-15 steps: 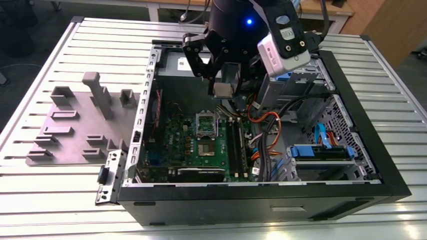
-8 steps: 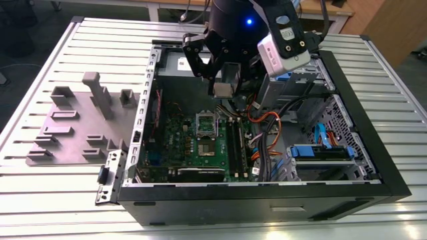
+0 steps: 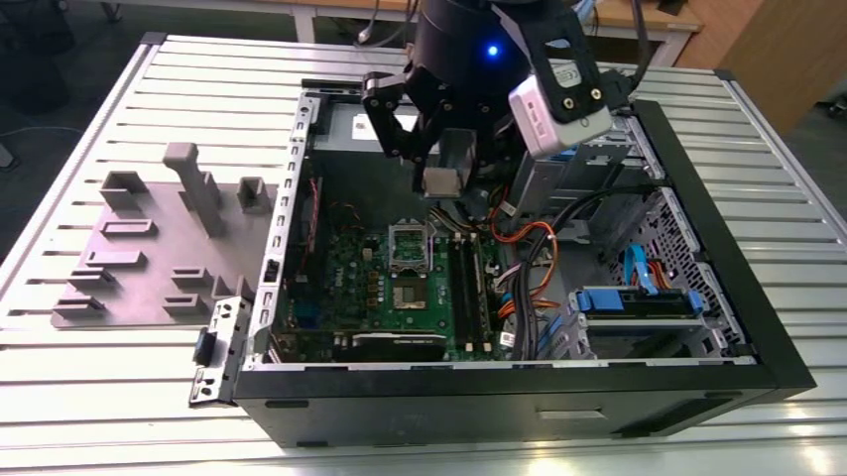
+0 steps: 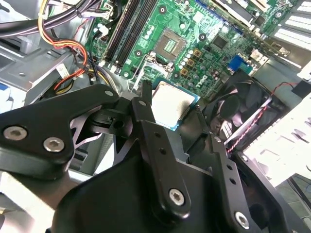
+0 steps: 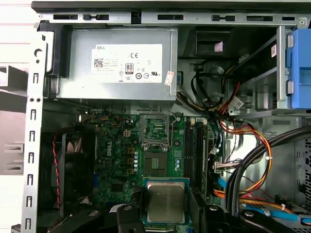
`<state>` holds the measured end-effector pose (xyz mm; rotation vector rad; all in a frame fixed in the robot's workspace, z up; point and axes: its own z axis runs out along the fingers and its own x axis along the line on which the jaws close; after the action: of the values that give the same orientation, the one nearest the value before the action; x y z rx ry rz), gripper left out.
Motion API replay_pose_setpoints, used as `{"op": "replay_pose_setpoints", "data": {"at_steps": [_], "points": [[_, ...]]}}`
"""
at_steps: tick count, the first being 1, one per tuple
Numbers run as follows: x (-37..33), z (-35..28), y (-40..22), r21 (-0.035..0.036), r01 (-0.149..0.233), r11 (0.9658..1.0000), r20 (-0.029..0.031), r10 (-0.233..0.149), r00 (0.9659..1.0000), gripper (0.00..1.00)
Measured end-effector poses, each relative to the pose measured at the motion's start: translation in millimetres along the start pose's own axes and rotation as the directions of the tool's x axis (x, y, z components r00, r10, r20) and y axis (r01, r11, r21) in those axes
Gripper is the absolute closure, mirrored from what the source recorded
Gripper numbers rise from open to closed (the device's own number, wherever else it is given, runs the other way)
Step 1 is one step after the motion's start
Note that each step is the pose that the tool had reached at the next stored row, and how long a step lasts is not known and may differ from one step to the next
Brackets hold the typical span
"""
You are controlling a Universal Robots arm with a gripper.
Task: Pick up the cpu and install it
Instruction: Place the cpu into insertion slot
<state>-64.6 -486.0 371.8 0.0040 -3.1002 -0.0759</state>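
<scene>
Slatted metal table (image 3: 79, 397), bearing one open computer case (image 3: 530, 416); grey fixture plate (image 3: 173, 253) at 9 o'clock of it in the exterior view. Item: cpu (image 5: 165, 201), airborne over the motherboard (image 5: 116, 165), shown at 12 o'clock of the open socket (image 3: 408, 290) in the exterior view. Gripper (image 4: 171, 110): fingers narrowly parted, clamped on the chip's two edges. Hazard, judged: a tilted or offset descent could bend socket pins; the thin edge grip may slip.

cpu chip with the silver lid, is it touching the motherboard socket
Apart. In the first wrist view the silver-lidded cpu chip is gripped in the black end effector, clear of the empty socket on the green motherboard.
</scene>
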Motion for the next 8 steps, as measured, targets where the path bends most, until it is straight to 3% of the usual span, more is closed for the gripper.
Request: {"op": "replay_pose_setpoints", "data": {"at_steps": [8], "points": [[-0.6, 14.5, -0.7, 0.0001, 0.000, 1.0000, 0.0001, 0.000, 1.0000, 0.53]]}}
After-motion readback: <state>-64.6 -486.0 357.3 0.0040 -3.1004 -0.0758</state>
